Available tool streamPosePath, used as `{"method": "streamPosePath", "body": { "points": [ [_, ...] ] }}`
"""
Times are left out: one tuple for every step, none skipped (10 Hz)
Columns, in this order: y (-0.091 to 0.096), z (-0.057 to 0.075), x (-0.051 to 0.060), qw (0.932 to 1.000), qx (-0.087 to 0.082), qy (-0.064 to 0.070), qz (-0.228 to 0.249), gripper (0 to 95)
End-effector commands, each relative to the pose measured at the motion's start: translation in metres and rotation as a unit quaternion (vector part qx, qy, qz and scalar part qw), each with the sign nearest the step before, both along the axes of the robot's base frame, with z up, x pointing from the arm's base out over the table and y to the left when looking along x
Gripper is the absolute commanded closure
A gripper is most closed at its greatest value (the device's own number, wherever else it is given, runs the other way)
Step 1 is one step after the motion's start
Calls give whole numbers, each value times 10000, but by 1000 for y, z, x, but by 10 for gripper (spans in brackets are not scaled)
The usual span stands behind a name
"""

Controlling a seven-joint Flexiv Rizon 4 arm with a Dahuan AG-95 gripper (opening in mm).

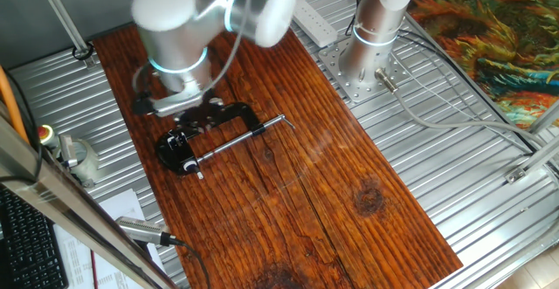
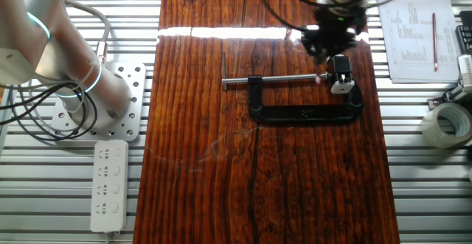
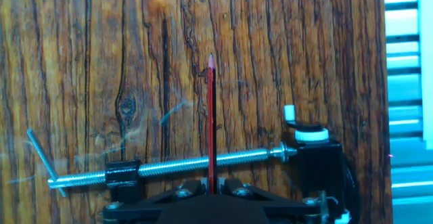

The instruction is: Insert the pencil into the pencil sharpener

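I held the red pencil [image 3: 212, 122] pinched in my gripper [image 3: 211, 185], its tip toward twelve o'clock across the C-clamp's rod [image 3: 203, 164], and needed to align it squarely with the sharpener [image 3: 318, 160] at three o'clock.

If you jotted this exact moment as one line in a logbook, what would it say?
gripper: shut on pencil | pencil: red, pointing out over wooden board, crossing above clamp's silver rod | pencil sharpener: off to side, not entered
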State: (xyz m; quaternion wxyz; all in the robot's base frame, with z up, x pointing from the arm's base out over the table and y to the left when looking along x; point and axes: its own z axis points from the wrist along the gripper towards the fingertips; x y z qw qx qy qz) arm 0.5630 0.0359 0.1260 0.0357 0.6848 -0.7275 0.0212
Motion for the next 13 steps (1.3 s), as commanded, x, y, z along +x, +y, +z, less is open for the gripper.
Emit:
{"method": "streamPosePath", "body": {
  "points": [
    [-28, 2, 9, 9997, 0, -13, 226, 950],
    [-39, 4, 11, 9994, 1, -11, 344, 950],
    [-45, 6, 12, 9991, -11, -15, 413, 950],
    [-50, 7, 13, 9988, -21, -12, 491, 950],
    [-60, 6, 14, 9982, 5, -25, 593, 950],
    [-65, 5, 14, 9980, 29, -33, 635, 950],
    [-66, 5, 15, 9980, 38, -42, 631, 950],
    [-64, 6, 15, 9983, -9, -46, 573, 950],
    [-64, 6, 15, 9987, -57, -45, 509, 950],
    [-64, 6, 15, 9995, -2, -61, 324, 950],
    [-64, 6, 15, 9996, 89, -69, 270, 950],
    [-64, 6, 15, 9991, 236, -93, 337, 950],
    [-64, 6, 15, 9991, 296, -113, 264, 950]
  ]
}}
